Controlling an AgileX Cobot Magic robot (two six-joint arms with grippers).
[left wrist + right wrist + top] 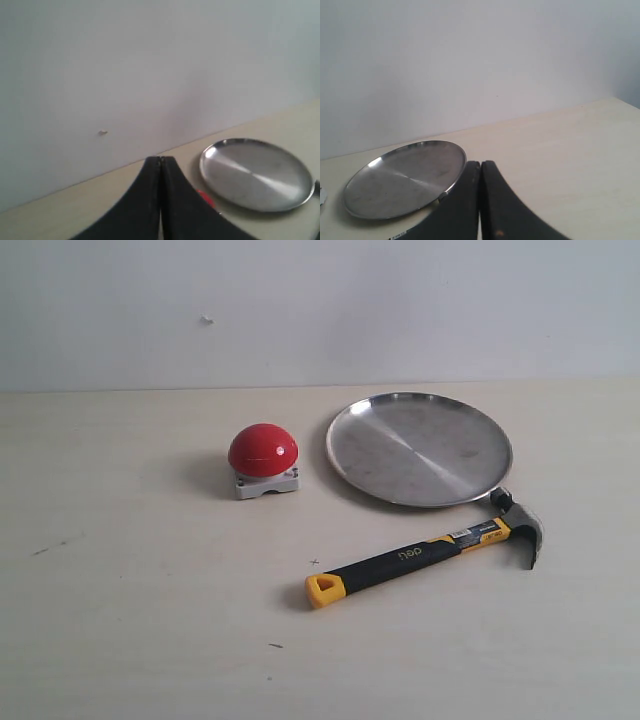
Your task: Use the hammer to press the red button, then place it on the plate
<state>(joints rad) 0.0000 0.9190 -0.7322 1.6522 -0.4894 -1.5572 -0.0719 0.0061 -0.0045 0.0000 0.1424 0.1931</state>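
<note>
Tabletop (120, 590) fills most of my exterior view, pale and wood-toned, with a plain white wall (320, 300) behind it. Starting from the left, the red button (263, 450) sits dome up on its small grey-white square base, a little left of centre. To its right, near it but apart, lies the plate (419, 448), round, shiny and bare. The hammer (420, 555) lies flat on the tabletop in front of the plate, at an angle. Its yellow handle end points to the near left, below the gap between button and plate. Its dark head lies further right, just beside the plate's near-right rim. From here I cannot tell whether head and rim actually touch.

On the left wrist camera, the left end effector (160, 159) has its two black fingers pressed together with nothing between them. It hangs above the tabletop. Beyond it I see the plate and a sliver of the red button showing past one finger.

On the right wrist camera, the right end effector (480, 163) is likewise pressed together and carries nothing. The plate lies beyond it on the tabletop. A small strip at the frame's edge may be the hammer's handle, though it is too cut off for me to be sure.
</note>
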